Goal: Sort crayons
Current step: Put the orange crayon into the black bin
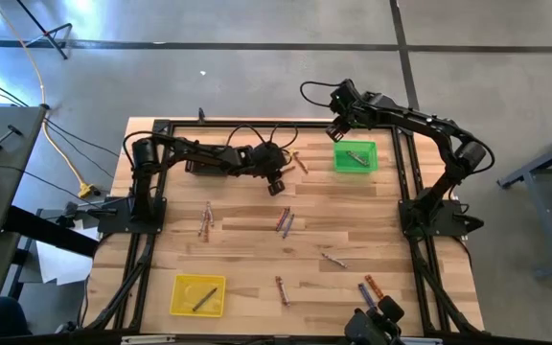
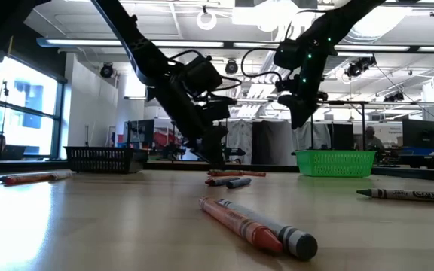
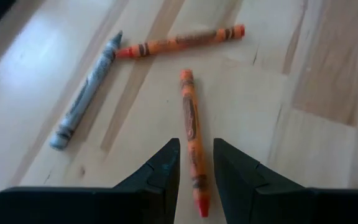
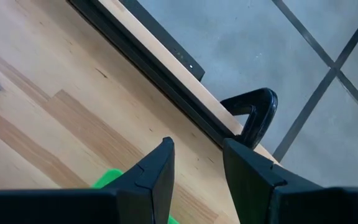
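The crayons [image 1: 284, 221] lie scattered over a pale wooden table [image 1: 247, 249] on a grey concrete floor, with a yellow tray [image 1: 197, 295] at the near edge and a green tray [image 1: 355, 156] at the far edge, each apparently holding one. The left gripper [image 3: 196, 163] stands low over an orange crayon [image 3: 191, 127], fingers parted either side of it; contact is unclear. The right gripper [image 4: 196, 155] hovers empty and open by the green tray, mostly cut off in its wrist view.

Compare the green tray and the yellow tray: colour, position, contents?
The green tray sits at the table's far edge on the right arm's side; the yellow tray sits at the near edge on the left arm's side. The green tray holds a crayon lying diagonally, sloping down to the right; the yellow tray holds a dark stick lying diagonally. Both are small rectangular trays.
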Controlling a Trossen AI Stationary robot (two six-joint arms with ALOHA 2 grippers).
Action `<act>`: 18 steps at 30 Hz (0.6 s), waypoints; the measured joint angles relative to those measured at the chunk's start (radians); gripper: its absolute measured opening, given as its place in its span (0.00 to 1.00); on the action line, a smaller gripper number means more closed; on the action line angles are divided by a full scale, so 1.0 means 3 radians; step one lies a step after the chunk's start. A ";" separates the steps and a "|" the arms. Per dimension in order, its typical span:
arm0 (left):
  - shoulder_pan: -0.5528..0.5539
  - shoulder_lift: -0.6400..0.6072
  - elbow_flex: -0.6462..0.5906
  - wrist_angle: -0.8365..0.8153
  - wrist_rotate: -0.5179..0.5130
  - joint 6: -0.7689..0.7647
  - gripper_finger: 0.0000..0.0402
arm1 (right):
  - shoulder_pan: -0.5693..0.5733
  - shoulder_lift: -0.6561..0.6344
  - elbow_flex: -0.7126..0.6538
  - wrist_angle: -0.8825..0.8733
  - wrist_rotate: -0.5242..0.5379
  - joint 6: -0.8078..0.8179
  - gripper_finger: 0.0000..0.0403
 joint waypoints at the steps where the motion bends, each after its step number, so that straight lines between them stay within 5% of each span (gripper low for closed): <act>1: 0.0000 0.0002 -0.0001 -0.0010 -0.0001 -0.0001 0.21 | 0.0000 0.0000 0.0000 0.0001 0.0000 -0.0003 0.32; 18: 0.0000 0.0104 0.0016 -0.0104 0.0021 -0.0231 0.15 | 0.0000 0.0000 0.0000 0.0009 -0.0008 -0.0055 0.32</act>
